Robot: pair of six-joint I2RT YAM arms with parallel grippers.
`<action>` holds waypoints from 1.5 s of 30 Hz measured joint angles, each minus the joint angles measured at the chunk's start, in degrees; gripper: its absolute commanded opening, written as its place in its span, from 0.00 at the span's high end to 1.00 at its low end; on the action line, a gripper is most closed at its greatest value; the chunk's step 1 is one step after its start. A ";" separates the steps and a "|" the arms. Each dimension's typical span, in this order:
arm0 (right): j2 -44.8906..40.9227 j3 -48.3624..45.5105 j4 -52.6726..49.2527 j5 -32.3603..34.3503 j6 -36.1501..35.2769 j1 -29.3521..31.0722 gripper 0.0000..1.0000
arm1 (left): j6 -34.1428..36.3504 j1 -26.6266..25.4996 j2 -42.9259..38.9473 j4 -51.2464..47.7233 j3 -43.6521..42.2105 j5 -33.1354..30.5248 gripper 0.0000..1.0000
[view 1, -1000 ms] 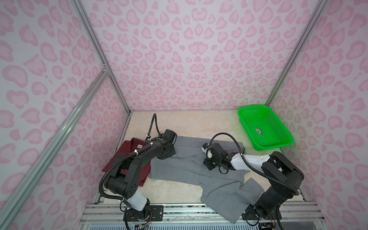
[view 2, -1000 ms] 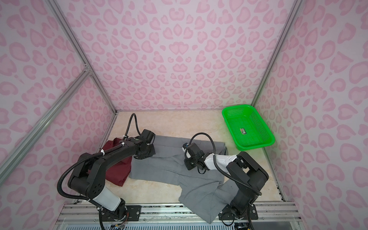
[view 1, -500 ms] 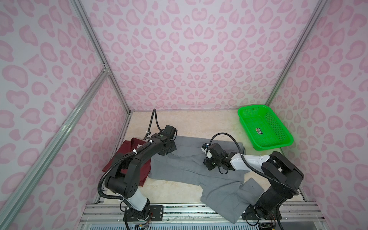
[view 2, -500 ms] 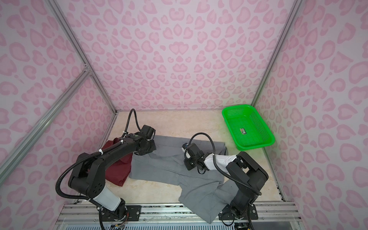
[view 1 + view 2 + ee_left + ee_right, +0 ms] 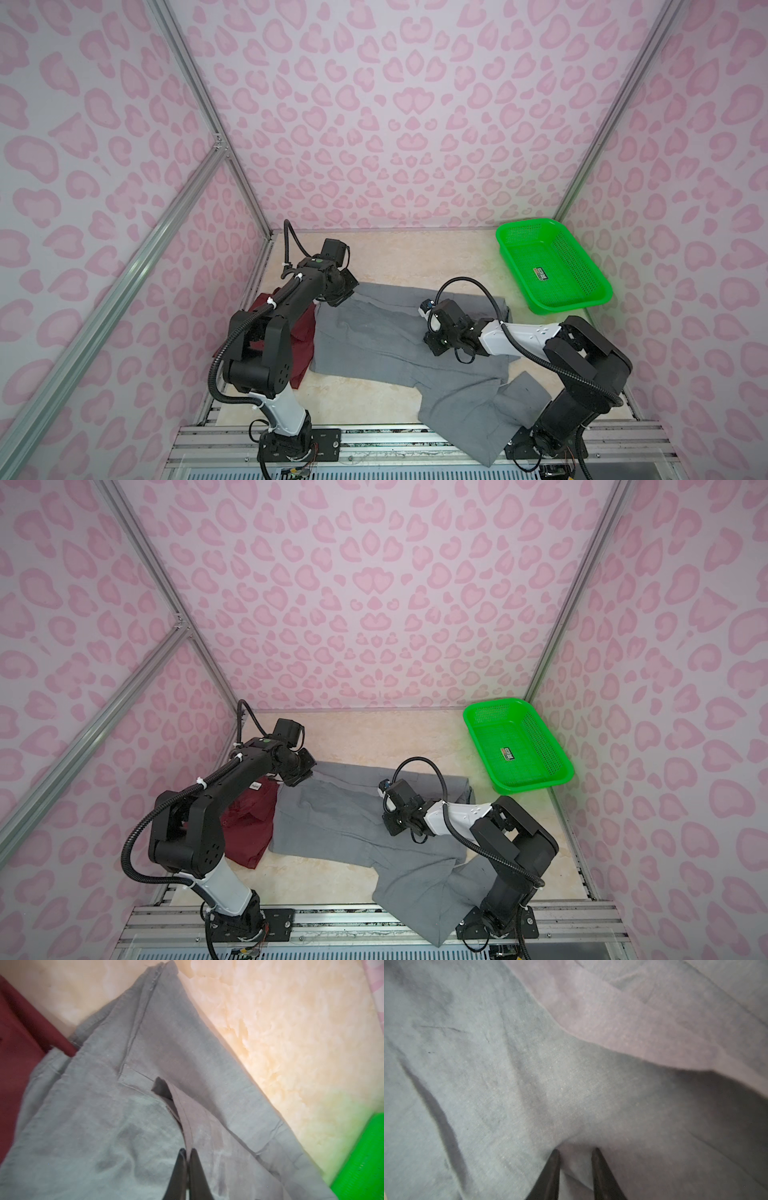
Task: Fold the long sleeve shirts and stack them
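Now pinching a ridge of the grey shirt (image 5: 374, 345) in the tightly closed left gripper (image 5: 187, 1153) beside the maroon shirt (image 5: 302, 349), and pressing the narrowly parted right gripper (image 5: 575, 1152) into its middle.

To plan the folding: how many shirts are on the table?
2. The grey shirt lies spread over the middle of the table; the maroon shirt lies crumpled at its left, partly behind the left arm. Others may hide underneath.

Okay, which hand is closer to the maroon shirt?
Left. The left hand pinches the grey shirt right beside the maroon shirt; the right hand is over the grey shirt's middle, farther away.
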 measured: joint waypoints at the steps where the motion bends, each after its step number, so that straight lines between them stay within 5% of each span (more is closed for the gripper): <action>1: 0.00 0.00 0.02 0.00 -0.02 0.02 0.71 | -0.44 0.46 0.90 -0.55 1.20 1.05 0.95; 16: -0.92 0.17 -0.55 -1.07 -0.31 -0.48 0.65 | -1.16 5.55 10.47 -4.26 10.91 5.73 0.93; 31: -10.71 0.31 -10.64 -5.97 4.57 -14.64 0.52 | 0.52 7.04 15.65 -5.75 13.29 5.53 0.94; 45: -3.08 4.81 -9.01 -4.48 7.65 -21.75 0.53 | 0.94 8.46 17.18 -5.60 13.25 6.05 0.93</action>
